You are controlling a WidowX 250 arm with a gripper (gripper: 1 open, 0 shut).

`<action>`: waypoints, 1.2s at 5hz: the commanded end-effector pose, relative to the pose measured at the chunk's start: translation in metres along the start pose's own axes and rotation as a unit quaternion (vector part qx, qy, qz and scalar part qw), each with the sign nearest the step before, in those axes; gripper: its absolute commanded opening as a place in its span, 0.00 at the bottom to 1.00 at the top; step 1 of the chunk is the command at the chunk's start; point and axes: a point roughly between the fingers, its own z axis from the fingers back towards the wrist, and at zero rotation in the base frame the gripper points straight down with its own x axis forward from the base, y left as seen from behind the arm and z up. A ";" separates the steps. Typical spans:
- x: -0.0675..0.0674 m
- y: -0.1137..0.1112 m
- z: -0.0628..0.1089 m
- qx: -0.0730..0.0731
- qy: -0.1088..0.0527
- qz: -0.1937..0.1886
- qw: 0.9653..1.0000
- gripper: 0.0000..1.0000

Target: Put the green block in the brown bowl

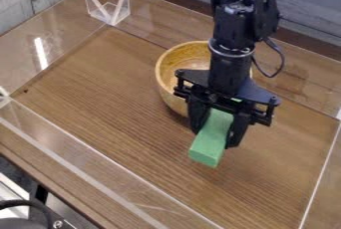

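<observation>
Table (94,104) wood-grain, clear-walled. Brown bowl (177,70) far of centre, round, thick-walled, as far as I see empty. My hand (224,123) points down just near-right of bowl, fingers clamped on green block (213,141). Block bright, plain bar, tilted, lower end seems clear of table. I judge grasp and lift done; carry over bowl and release left.

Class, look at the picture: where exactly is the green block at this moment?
The green block is right of centre in the camera view, clamped at its upper end by the gripper, tilted, just in front of the brown bowl, not inside it.
</observation>
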 end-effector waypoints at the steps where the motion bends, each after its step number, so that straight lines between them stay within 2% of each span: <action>1: 0.003 -0.006 0.004 -0.009 -0.025 -0.017 0.999 0.00; 3: 0.005 0.008 0.035 -0.023 -0.049 0.039 0.998 0.00; 4: 0.016 0.025 0.057 -0.032 -0.072 0.065 0.995 0.00; 5: 0.039 0.047 0.066 -0.042 -0.090 0.064 0.993 0.00; 6: 0.063 0.069 0.064 -0.045 -0.105 0.058 0.992 0.00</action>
